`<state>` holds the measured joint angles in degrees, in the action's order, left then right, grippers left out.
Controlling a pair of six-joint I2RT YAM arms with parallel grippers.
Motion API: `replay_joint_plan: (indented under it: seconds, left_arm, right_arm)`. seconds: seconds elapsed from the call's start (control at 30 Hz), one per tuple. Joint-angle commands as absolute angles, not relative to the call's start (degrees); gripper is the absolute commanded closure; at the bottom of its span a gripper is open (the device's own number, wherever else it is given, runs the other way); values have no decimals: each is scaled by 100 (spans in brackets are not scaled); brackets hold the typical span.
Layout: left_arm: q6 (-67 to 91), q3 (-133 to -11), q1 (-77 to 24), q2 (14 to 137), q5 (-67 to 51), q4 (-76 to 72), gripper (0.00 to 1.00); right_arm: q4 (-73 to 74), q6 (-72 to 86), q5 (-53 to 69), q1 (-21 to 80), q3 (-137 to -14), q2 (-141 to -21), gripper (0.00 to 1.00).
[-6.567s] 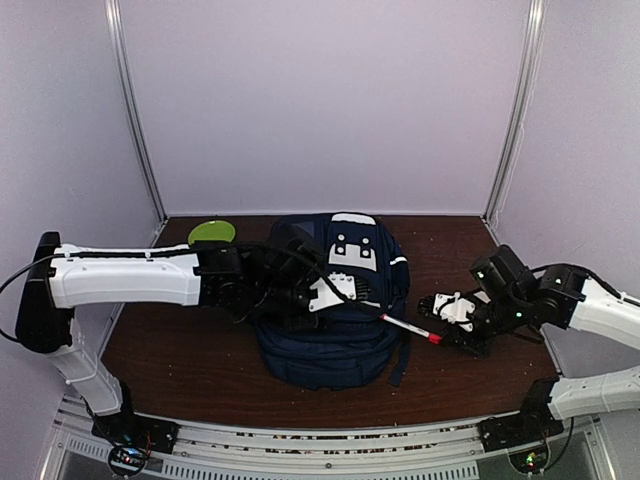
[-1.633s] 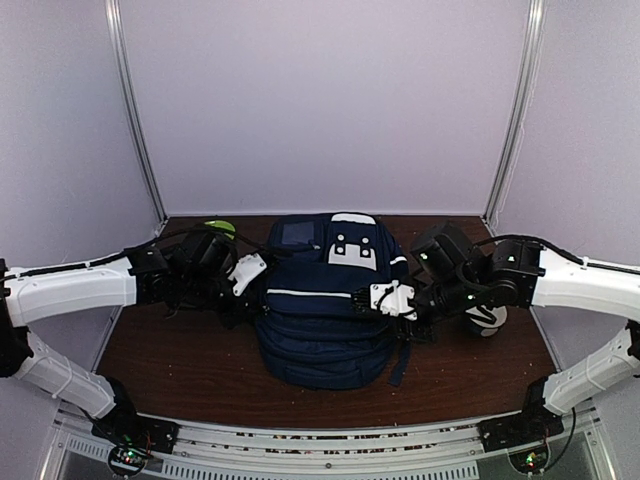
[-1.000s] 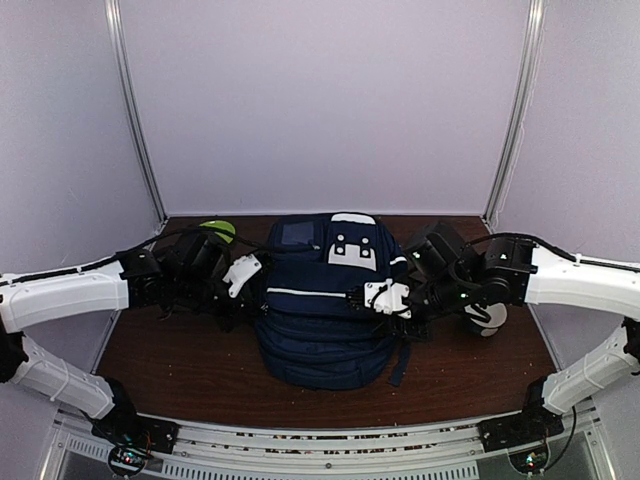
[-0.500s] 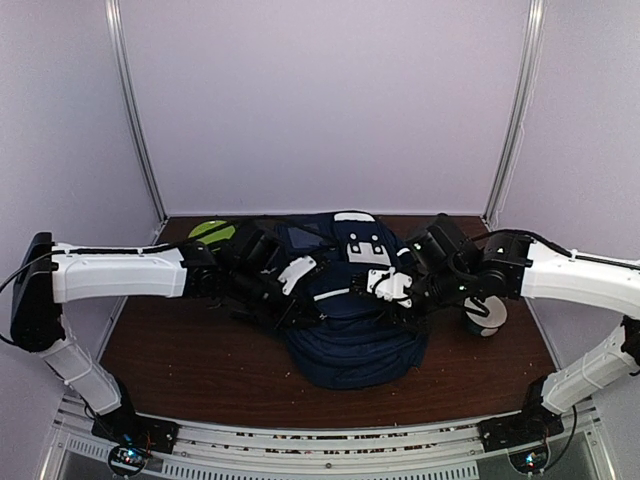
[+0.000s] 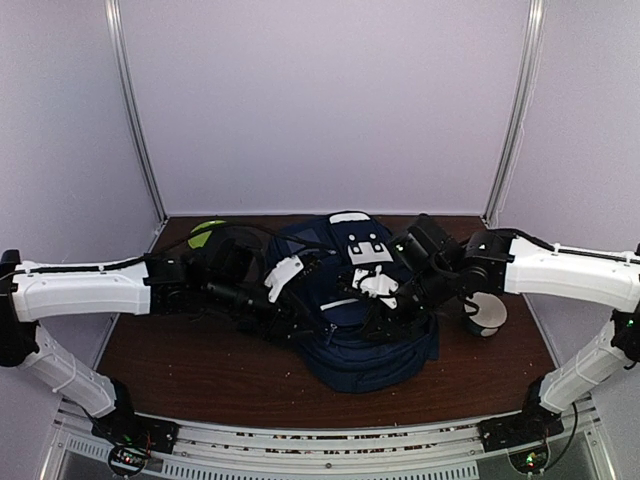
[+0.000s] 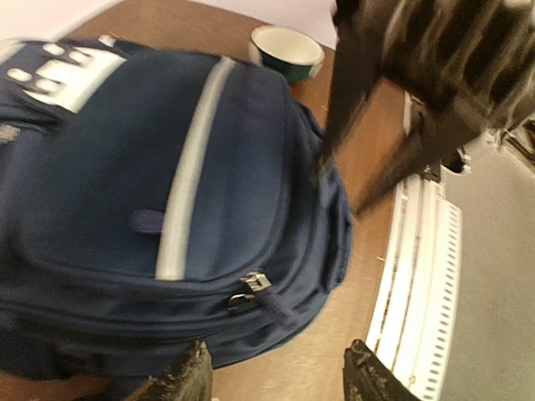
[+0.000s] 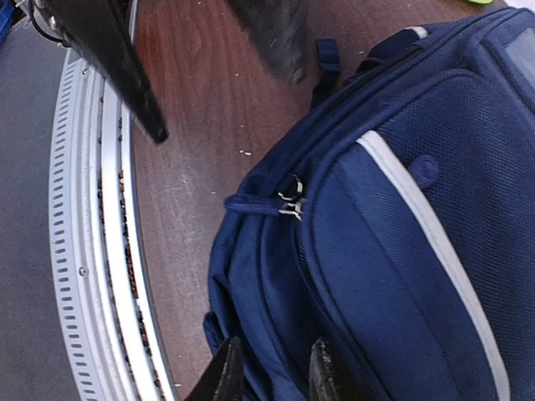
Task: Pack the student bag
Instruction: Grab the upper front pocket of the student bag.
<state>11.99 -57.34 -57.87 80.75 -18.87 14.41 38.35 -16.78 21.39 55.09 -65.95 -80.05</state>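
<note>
The student bag (image 5: 365,335), navy blue with white stripes and a white buckle patch, lies flat mid-table, turned a little to the right. My left gripper (image 5: 306,316) hovers at the bag's left side, open and empty. In the left wrist view (image 6: 280,380) its fingers straddle the bag's edge (image 6: 167,184) below the zip pulls (image 6: 251,288). My right gripper (image 5: 388,318) is low on the bag's front. In the right wrist view (image 7: 272,376) its fingers stand close together with a fold of the bag (image 7: 393,251) between them, below the zip pulls (image 7: 288,203).
A dark green cup (image 5: 487,314) with a white inside stands right of the bag, and also shows in the left wrist view (image 6: 287,50). A lime-green disc (image 5: 204,234) lies at the back left. The slotted metal rail (image 7: 92,251) runs along the table's near edge.
The bag has slid and turned to the right. Both arms have come in over it, the left gripper from its left side, the right one lower onto its front. The pen from earlier is gone.
</note>
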Motion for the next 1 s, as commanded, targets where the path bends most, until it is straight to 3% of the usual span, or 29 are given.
replay_joint_plan:
  seconds: [0.0, 0.23, 0.6, 0.97]
  left_arm:
    - [796, -5645, -5707, 7581, -470, 1987, 42]
    - [739, -5347, -5511, 7838, -252, 1333, 48]
    - [1861, -4437, -5511, 8278, -1357, -1122, 74]
    - [2666, -4130, -5642, 8914, -1879, -2720, 81]
  right_arm:
    - [4060, -974, 2516, 5826, -6928, -8505, 66]
    - [4082, -326, 2430, 5909, -7432, -9169, 59]
    - [4121, 322, 2417, 5863, -7786, -9609, 57]
    - [3782, 967, 2689, 5578, -7647, -9700, 55]
